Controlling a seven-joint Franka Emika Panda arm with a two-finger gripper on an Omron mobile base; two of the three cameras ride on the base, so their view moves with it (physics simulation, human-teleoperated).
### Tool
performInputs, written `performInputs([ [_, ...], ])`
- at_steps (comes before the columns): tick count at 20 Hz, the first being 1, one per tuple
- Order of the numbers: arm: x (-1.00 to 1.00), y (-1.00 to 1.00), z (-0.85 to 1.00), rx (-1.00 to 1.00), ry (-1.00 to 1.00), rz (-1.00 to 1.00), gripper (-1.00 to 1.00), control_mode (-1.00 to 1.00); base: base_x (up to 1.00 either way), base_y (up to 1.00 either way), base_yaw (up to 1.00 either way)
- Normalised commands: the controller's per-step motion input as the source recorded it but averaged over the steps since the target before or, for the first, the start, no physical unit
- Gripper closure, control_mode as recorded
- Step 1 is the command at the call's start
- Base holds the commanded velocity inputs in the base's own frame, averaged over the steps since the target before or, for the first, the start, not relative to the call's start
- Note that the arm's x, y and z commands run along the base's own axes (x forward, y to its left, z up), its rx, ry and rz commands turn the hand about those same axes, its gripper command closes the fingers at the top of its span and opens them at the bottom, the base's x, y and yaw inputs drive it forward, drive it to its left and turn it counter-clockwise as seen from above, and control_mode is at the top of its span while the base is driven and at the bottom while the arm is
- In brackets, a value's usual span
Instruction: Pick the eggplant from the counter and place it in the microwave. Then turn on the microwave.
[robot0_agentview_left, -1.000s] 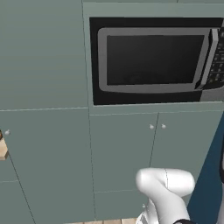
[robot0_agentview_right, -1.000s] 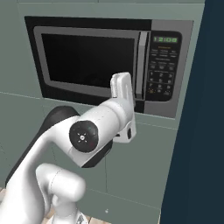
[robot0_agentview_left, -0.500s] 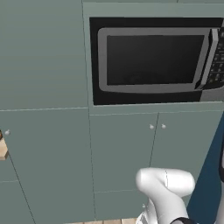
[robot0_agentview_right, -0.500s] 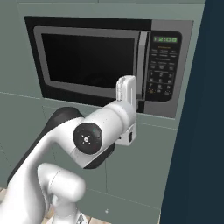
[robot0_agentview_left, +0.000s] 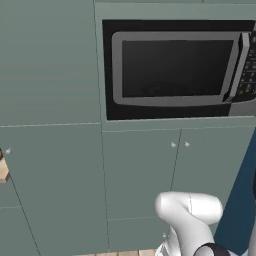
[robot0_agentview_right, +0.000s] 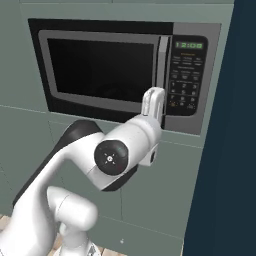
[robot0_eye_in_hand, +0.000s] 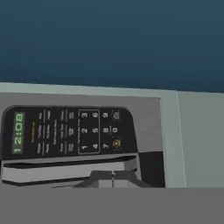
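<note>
Now the cabinets (robot0_agentview_left: 55, 165), grey-green fronts with small round knobs, fill the wall from edge to edge in the left base view, exactly as they stood a second ago, so the base has not driven. Set into them is the microwave (robot0_agentview_right: 125, 75), its door shut flat, dark window blank, bar handle running down the right side of the door and the keypad (robot0_agentview_right: 186, 80) beyond it under a green display reading 12:08. Its position is unchanged too; what has changed is the arm (robot0_agentview_right: 100, 165), whose hand has slid to the right and slightly down over the last second, from in front of the window's lower right to just in front of the handle's foot and the keypad's lower left. The gripper (robot0_eye_in_hand: 113, 176) is closed on nothing, its two dark tips pressed together at the bottom of the hand view, which is rolled so that the keypad lies sideways with the digits running up the picture. The tips sit close below the door's handle edge and the lower button rows; whether they touch the panel I cannot tell. To the right of the keypad a narrow grey frame ends the microwave, then a pale cabinet strip, then a dark blue wall (robot0_agentview_right: 230, 125), so room on that side is tight, while the door front to the left is free. Whether the eggplant lies inside cannot be told through the dark window. A bit of wooden floor (robot0_agentview_left: 120, 252) shows at the cabinets' foot.
</note>
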Motion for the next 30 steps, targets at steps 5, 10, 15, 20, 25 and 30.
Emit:
performInputs([
  [5,0.13,-0.03,-0.04,0.09,-0.03,0.0,1.0,-1.0,0.0,0.0,0.0],
  [10,0.12,-0.07,-0.04,0.09,-0.04,0.0,1.0,-1.0,0.0,0.0,0.0],
  [15,0.15,-0.07,-0.07,0.07,-0.04,0.0,1.0,-1.0,0.0,0.0,0.0],
  [20,0.21,-0.06,-0.08,0.06,-0.04,0.0,1.0,-1.0,0.0,0.0,0.0],
  [25,0.2,-0.1,-0.02,0.06,-0.04,0.0,1.0,-1.0,0.0,0.0,0.0],
  [30,0.2,-0.1,-0.02,0.06,-0.03,0.0,1.0,-1.0,0.0,0.0,0.0],
])
